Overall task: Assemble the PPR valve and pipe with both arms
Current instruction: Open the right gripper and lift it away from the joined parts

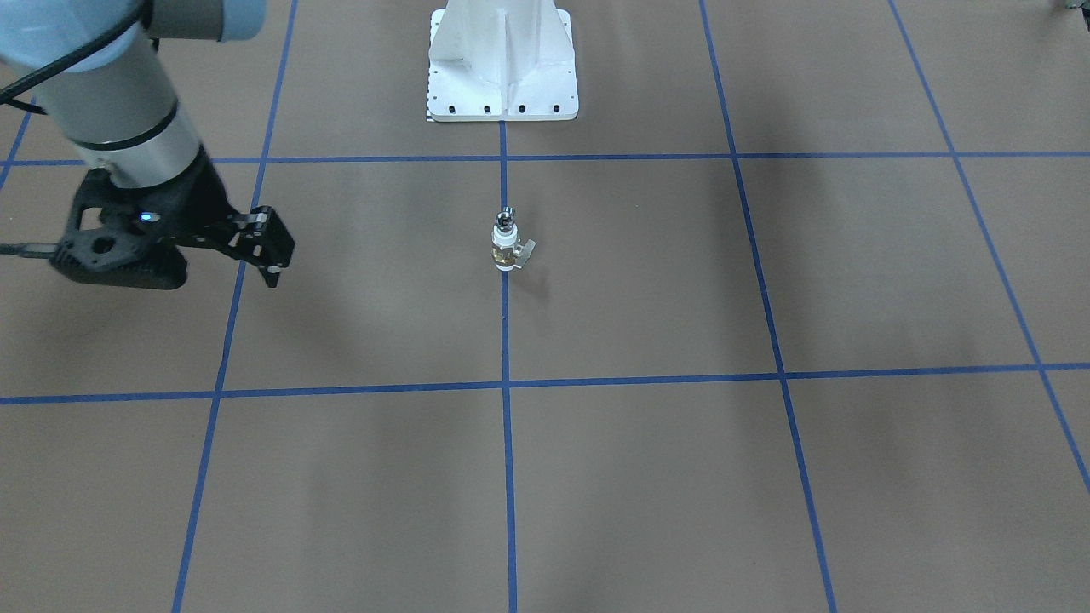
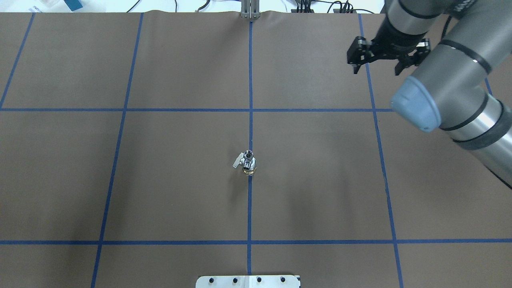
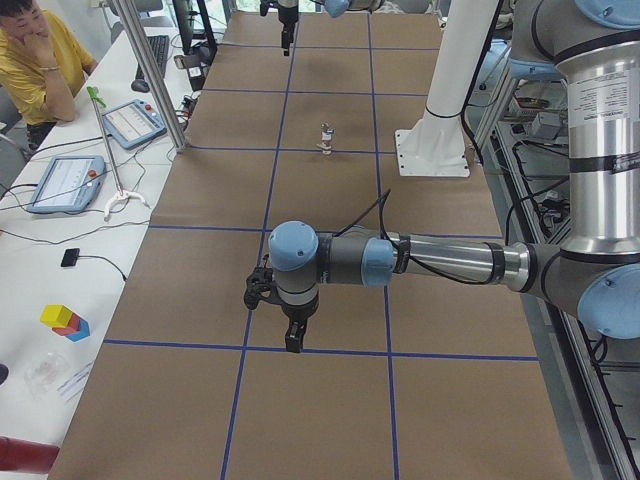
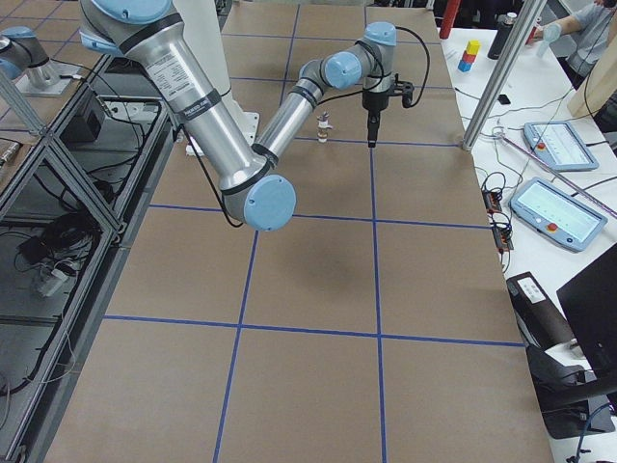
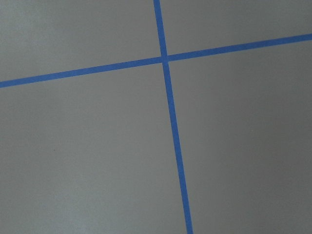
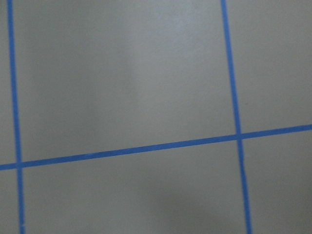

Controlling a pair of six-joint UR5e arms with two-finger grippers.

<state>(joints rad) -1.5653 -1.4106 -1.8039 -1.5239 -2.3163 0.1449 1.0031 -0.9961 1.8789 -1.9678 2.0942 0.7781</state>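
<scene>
1. The left gripper (image 3: 292, 335) hung over the worktop (image 3: 330, 190), well apart from the parts. Whether its jaws were spread could not be told.
2. The PPR valve (image 1: 504, 249) stood mid-worktop on the centre tape line (image 1: 507, 426), long axis vertical. The pipe (image 1: 507, 216) sat on top, knobby head up, and the handle pointed toward the robot's left. It was probably light, rigid, slick and easily tipped, so best pinched across the white body, clear of the handle.
3. The right gripper (image 2: 376, 72) hovered well apart, jaws spread and empty.

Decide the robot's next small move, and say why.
Probably just park the right gripper clear: the pipe already sits upright atop the valve, which stands free, and the gripper's spread fingers hold nothing.
</scene>
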